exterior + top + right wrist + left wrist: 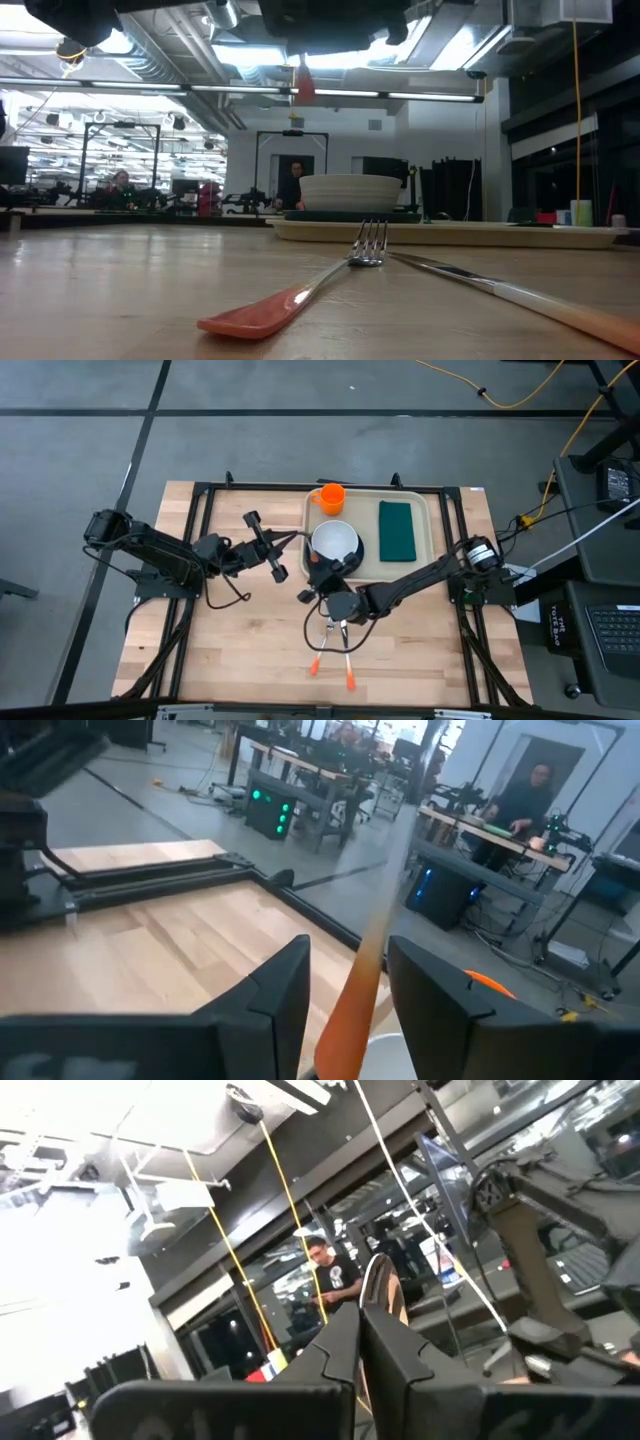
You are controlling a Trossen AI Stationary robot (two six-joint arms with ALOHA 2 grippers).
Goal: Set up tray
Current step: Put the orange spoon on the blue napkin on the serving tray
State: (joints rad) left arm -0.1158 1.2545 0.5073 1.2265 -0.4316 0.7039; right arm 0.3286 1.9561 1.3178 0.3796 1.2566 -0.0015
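Looking straight down, the high view showed the tray (432,530) at the far edge of the worktop (230,650). On the tray sat an orange cup (331,497), a white bowl (334,541) on a dark plate (356,552), and a green napkin (396,529). The right gripper (334,607) hung just off the tray's near rim, above a fork (323,649) and a knife (345,658) with orange handles lying on the wood. The left gripper (266,547) was beside the tray's left rim.

Low view: fork (300,292) and knife (500,290) lay with their metal ends close together, the tray (450,233) behind them with the bowl (350,192) on it.

Left wrist view: fingers (385,1355) pressed together, the metal end of a utensil between them.

Right wrist view: fingers (430,985) open, an orange-handled utensil (355,990) seen between them; which utensil, could not tell.
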